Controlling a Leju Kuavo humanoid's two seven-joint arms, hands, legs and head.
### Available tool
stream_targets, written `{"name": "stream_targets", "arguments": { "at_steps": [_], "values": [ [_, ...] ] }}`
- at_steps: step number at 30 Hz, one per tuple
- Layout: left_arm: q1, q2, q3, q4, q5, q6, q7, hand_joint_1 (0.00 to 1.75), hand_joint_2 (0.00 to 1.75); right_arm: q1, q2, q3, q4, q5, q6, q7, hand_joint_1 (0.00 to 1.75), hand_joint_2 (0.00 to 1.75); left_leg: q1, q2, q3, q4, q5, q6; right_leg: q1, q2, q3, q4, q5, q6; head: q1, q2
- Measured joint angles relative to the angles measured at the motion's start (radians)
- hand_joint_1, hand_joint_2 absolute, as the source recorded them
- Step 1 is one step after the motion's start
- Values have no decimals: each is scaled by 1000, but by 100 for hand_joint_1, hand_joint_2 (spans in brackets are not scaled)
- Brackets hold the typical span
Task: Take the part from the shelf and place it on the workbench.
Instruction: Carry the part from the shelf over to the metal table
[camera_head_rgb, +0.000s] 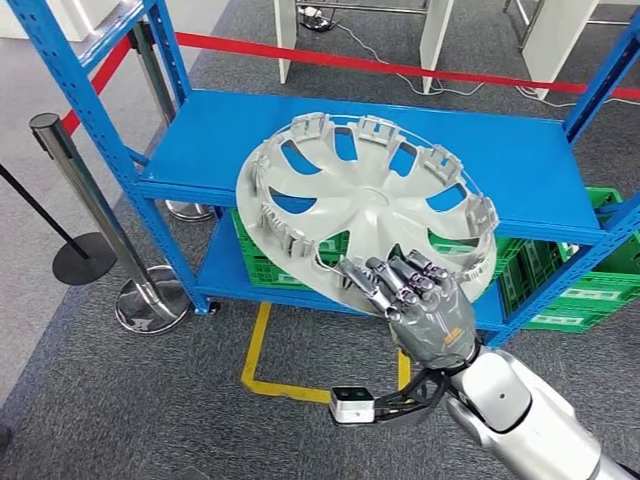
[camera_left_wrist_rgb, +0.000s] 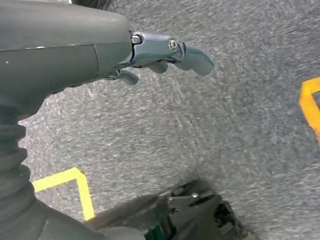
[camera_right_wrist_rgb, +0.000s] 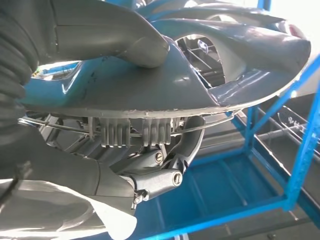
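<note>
Head view, frame centre: our right hand (camera_head_rgb: 411, 292) pinches the round silver plastic wheel cover's (camera_head_rgb: 362, 205) rim; we judge it light, flexible, best gripped there.

shelf front: open toward the robot, grey carpet floor (camera_head_rgb: 151, 400) bare before it | left: blue upright (camera_head_rgb: 98, 120) and chrome stanchion (camera_head_rgb: 90, 190) close the side | right: blue diagonal brace (camera_head_rgb: 573, 265) crosses low | below: green crates (camera_head_rgb: 573, 290) fill the lower deck | behind: red barrier tape (camera_head_rgb: 377, 65) runs across
</note>
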Motion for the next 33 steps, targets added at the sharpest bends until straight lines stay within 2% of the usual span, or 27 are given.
{"name": "stream_targets", "arguments": {
  "at_steps": [1,2,3,4,5,6,7,8,9,10,11,13,14,15,17,18,19,20,21,22,24,25,28,29,30,32,33],
  "values": [
    [0,0,0,0,0,0,0,0,175,0,0,0,0,0,0,0,175,175,-2,0,-13,0,10,5,1,3,-15,58,-52,0,1,0],
    [-1,0,1,0,0,0,0,0,175,0,0,0,0,0,0,0,175,175,-5,0,-27,1,21,7,1,4,-26,123,-92,1,2,0],
    [-1,0,1,0,0,0,0,0,175,1,0,0,0,0,0,0,175,175,-8,0,-42,3,31,9,2,5,-30,177,-108,0,3,0],
    [-2,0,2,0,0,0,0,0,175,1,1,0,0,0,0,0,175,175,-11,0,-57,5,41,10,3,6,-23,207,-99,-1,3,0],
    [-2,0,2,0,0,0,0,0,175,1,1,0,1,0,0,0,175,175,-13,0,-71,7,51,10,5,6,-1,203,-70,-4,3,0],
    [-2,-1,2,0,0,0,0,0,175,1,1,0,1,0,0,0,175,175,-15,0,-84,10,59,9,7,6,37,163,-36,-9,3,0],
    [-2,-1,2,0,0,0,0,0,175,0,1,0,1,0,0,0,175,175,-17,-1,-94,13,67,7,10,7,87,96,-17,-15,3,0],
    [-2,-2,3,0,0,0,0,0,175,0,1,0,1,0,0,0,175,175,-19,-1,-102,17,74,4,13,7,144,17,-15,-21,2,0],
    [-2,-2,3,0,0,0,0,0,175,-1,1,-1,0,0,0,0,175,175,-20,-1,-108,19,81,0,15,8,190,-53,-26,-25,2,0],
    [-2,-2,4,0,0,0,0,0,175,-1,1,-1,0,0,0,0,175,175,-21,-1,-113,20,89,-5,18,9,219,-100,-41,-27,2,0],
    [-2,-2,5,0,0,0,0,0,175,-1,1,-1,0,0,0,0,175,175,-21,-1,-117,20,98,-9,19,9,231,-124,-48,-29,2,0],
    [0,-1,6,0,0,0,0,0,175,-1,1,-1,0,0,-1,0,175,175,-20,-2,-128,22,101,-19,16,7,217,-131,-39,-37,2,0],
    [2,-1,7,0,0,0,0,0,175,-1,2,-2,0,0,-1,0,175,175,-19,-2,-136,38,80,-25,14,5,209,-131,-31,-45,2,0],
    [3,0,7,0,0,0,0,0,175,-1,3,-2,1,0,-1,0,175,175,-18,-2,-147,72,41,-31,12,2,199,-132,-22,-52,1,0],
    [4,0,8,0,0,0,0,0,175,-1,4,-2,1,0,-1,1,175,175,-12,-1,-175,192,-54,-42,13,-1,180,-127,-7,-60,0,0],
    [4,0,9,0,0,0,0,0,175,0,5,-2,1,0,-1,0,175,175,-9,-1,-186,255,-81,-46,14,-2,170,-123,-2,-61,0,0],
    [3,0,9,0,0,0,0,0,175,0,5,-2,1,0,-1,0,175,175,-8,-1,-186,294,-85,-49,14,-4,158,-117,2,-60,0,0],
    [2,0,9,0,0,0,0,0,175,0,5,-2,1,0,-1,0,175,175,-6,-1,-172,301,-70,-49,15,-5,147,-110,5,-59,0,0],
    [2,0,9,0,0,0,0,0,175,0,5,-2,1,0,-1,0,175,175,-6,-1,-141,269,-43,-48,15,-5,138,-103,7,-59,0,0],
    [2,0,9,0,0,0,0,0,175,0,5,-2,1,0,-1,0,175,175,-6,-1,-100,210,-16,-44,15,-6,130,-95,7,-58,0,0],
    [2,1,10,0,0,0,0,0,175,0,5,-2,1,0,-1,0,175,175,-9,-2,-27,90,0,-33,17,-6,119,-85,10,-52,0,0],
    [2,2,10,0,0,0,0,0,175,0,5,-2,1,0,-1,0,175,175,-12,-2,-9,55,-2,-28,17,-6,114,-83,14,-46,0,0],
    [4,3,10,0,2,0,0,0,175,0,5,-2,1,-1,0,0,175,175,-15,-2,-5,22,1,-14,14,-5,101,-83,22,-23,1,0],
    [4,3,12,-1,13,-1,-1,0,175,-2,5,-2,1,-10,5,-1,175,175,-12,-1,-6,12,5,-8,14,-3,91,-73,7,-19,2,0],
    [7,3,17,-5,34,-3,-3,0,175,-6,6,0,2,-26,19,-3,175,175,-9,-1,-8,2,9,-3,14,1,76,-44,-22,-15,5,0],
    [19,5,34,-20,87,-7,-9,0,175,-23,11,6,10,-62,59,-7,175,175,-7,2,-22,2,13,4,13,6,29,74,-99,-9,10,0],
    [27,9,43,-31,107,-8,-11,0,175,-31,16,10,15,-74,76,-8,175,175,-8,5,-31,7,15,5,12,7,8,141,-128,-6,12,0]
  ]
}}
